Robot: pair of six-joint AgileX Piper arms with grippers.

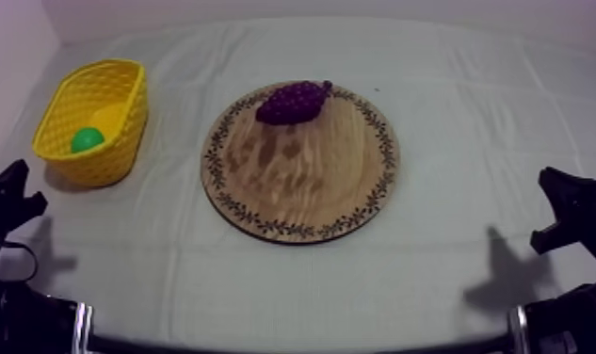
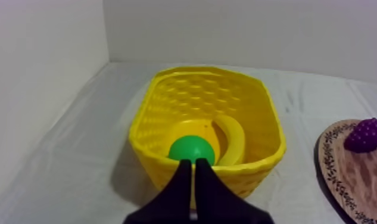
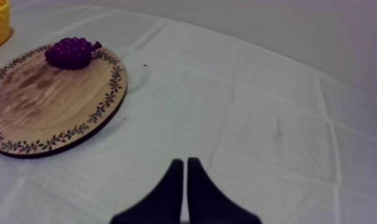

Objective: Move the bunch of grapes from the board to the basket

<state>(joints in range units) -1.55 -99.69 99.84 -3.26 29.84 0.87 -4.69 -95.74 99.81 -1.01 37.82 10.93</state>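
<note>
Cloth (image 1: 471,132), grapes (image 1: 292,102), basket (image 2: 256,173) with banana (image 2: 235,138) inside

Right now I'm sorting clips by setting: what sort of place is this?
Likely a robot practice bench, not a home: a cloth-covered table, a toy bunch of grapes on a wooden board, a yellow basket, bare walls.

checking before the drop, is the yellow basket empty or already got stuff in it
Not empty. The yellow basket holds a green fruit and a banana, both lying inside it in the left wrist view.
</note>
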